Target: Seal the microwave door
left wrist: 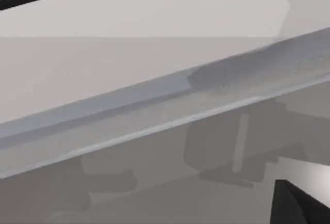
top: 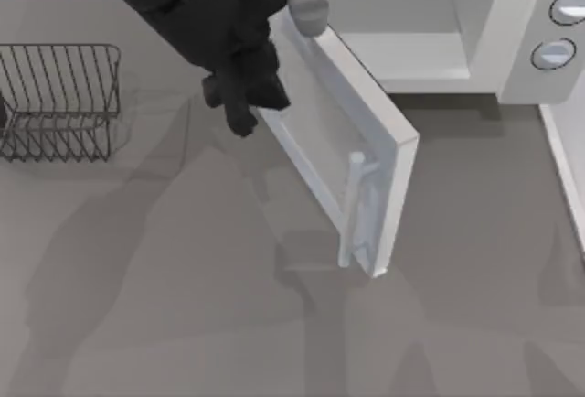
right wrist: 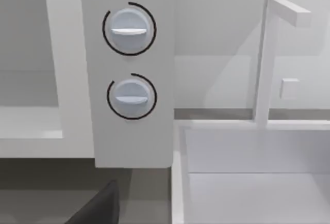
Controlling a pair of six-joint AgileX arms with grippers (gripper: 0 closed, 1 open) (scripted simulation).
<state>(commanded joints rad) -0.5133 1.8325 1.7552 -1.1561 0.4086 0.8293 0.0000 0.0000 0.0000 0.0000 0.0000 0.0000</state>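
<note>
The left arm is stretched in from the top view's upper left, its black left claw (top: pixel 239 100) pointed down and toward the right. Whether its fingers are parted cannot be told. A dark edge of the right claw (right wrist: pixel 98 208) is seen in the right wrist view.

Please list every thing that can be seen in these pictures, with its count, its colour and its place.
microwave door: one, white with pale window, swung open, near the middle of the table
door handle: one, light grey bar, at the door's free edge
microwave body: one, white, back right
knobs: two, round, grey, on the body's front panel
wire basket: one, grey, left side
sink with tap: one, white, beside the microwave
table: one, grey
left gripper: one, black, near the door's outer face
</note>
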